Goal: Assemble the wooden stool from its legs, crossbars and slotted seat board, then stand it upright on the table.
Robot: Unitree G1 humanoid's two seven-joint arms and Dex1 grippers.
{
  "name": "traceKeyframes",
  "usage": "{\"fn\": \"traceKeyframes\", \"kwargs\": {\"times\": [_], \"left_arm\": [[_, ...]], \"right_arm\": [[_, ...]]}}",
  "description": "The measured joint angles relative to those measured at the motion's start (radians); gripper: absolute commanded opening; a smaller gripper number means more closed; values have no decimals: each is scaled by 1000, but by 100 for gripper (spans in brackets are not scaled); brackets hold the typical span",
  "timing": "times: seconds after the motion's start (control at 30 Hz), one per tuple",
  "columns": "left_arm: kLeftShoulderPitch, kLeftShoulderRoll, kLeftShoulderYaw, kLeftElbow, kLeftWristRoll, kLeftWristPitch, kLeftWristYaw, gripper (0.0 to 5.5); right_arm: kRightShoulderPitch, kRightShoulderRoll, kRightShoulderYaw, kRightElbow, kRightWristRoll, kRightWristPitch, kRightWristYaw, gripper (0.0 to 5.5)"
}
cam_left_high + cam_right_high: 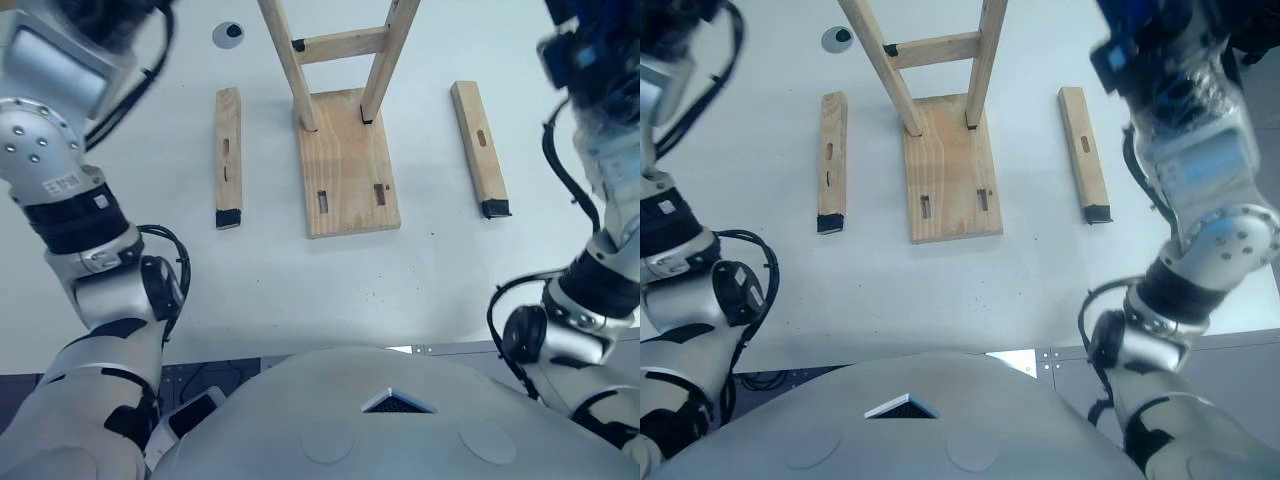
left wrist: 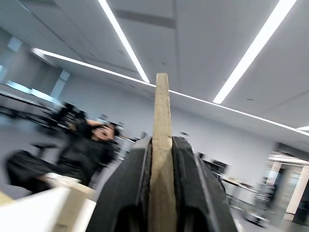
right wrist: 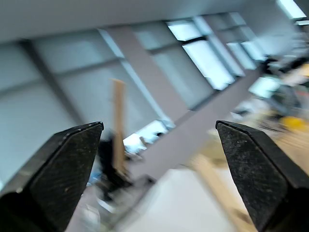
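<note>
- One broad band of bare worktop (image 1: 300, 290) runs between the near edge and the wooden parts.
- Both arms bend at the elbow just off that near edge, one at each side. Their forearms rise forward along the outer flanks, leaving the middle open.
- The seat board (image 1: 345, 190) lies flat at mid-worktop, its length running away from the robot, with two open slots close to its near end.
- The left loose leg (image 1: 228, 155) and the right loose leg (image 1: 479, 148) lie flat on either side, apart from the board, with their black-capped ends nearest the robot.
- At the board's far end, two standing legs (image 1: 288, 60) rise from it, joined by a crossbar (image 1: 342, 45).
- A round port (image 1: 229, 33) sits in the worktop beyond the left loose leg.
- The left end effector (image 2: 161, 145) is clenched on a wooden piece (image 2: 161, 106) that juts past its fingers. I cannot tell which part it is.
- The right end effector (image 3: 159, 124) is released, its fingers spread wide.
</note>
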Motion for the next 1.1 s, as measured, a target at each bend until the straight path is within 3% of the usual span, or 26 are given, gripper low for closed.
{"fn": "traceKeyframes", "kwargs": {"times": [0.17, 0.47, 0.73, 1.1], "left_arm": [[60, -47, -31, -30, -40, 36, 22, 37], [102, -72, -37, -64, -90, 50, 49, 37], [122, -72, -64, -84, -90, 56, 36, 37], [122, -69, -64, -83, -104, 72, 33, 37]], "right_arm": [[-74, -1, 72, 26, 124, -14, -81, 429], [-107, 9, 166, 74, 134, -42, -96, 421], [-135, 74, 231, 107, 134, -50, -117, 273], [-136, 74, 231, 108, 134, -50, -132, 94]]}}
